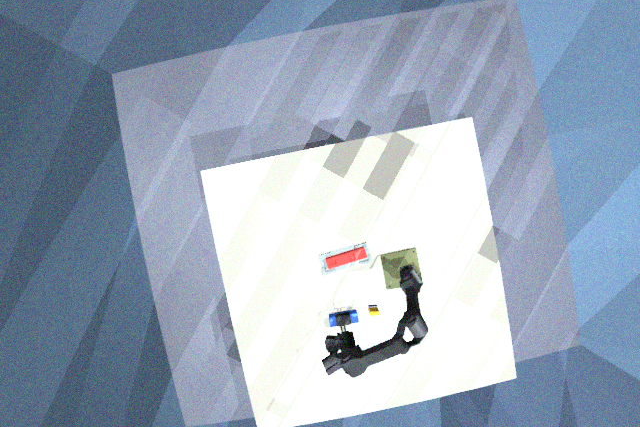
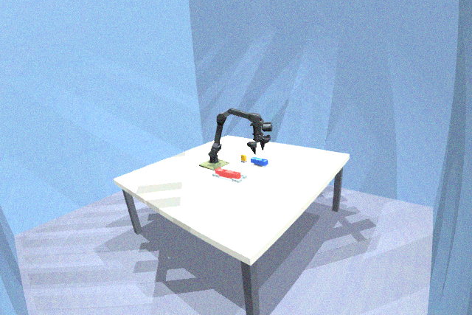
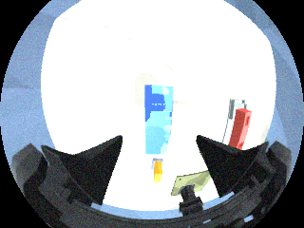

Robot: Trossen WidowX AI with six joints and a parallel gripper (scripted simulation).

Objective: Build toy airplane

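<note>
The red fuselage (image 1: 346, 258) (image 2: 228, 173) (image 3: 241, 125) lies lengthwise in the pale jig (image 2: 243, 179); whether it sits fully flat is too small to tell. The blue wing (image 1: 353, 315) (image 2: 259, 161) (image 3: 158, 119) lies on the table, apart from the jig. The small yellow tail fin (image 1: 373, 310) (image 2: 243, 158) (image 3: 158, 172) stands on the table near one end of the wing. My gripper (image 2: 259, 150) (image 3: 160, 139) is open and empty, above the wing and pointing down. In the wrist view the wing lies between and ahead of the fingertips.
The arm's base stands on an olive plate (image 1: 391, 264) (image 2: 206, 165) (image 3: 182, 182), beside the jig. The tail fin lies between the wing and the arm's side. The white table (image 1: 289, 205) (image 2: 236, 212) has its edges well away from the parts.
</note>
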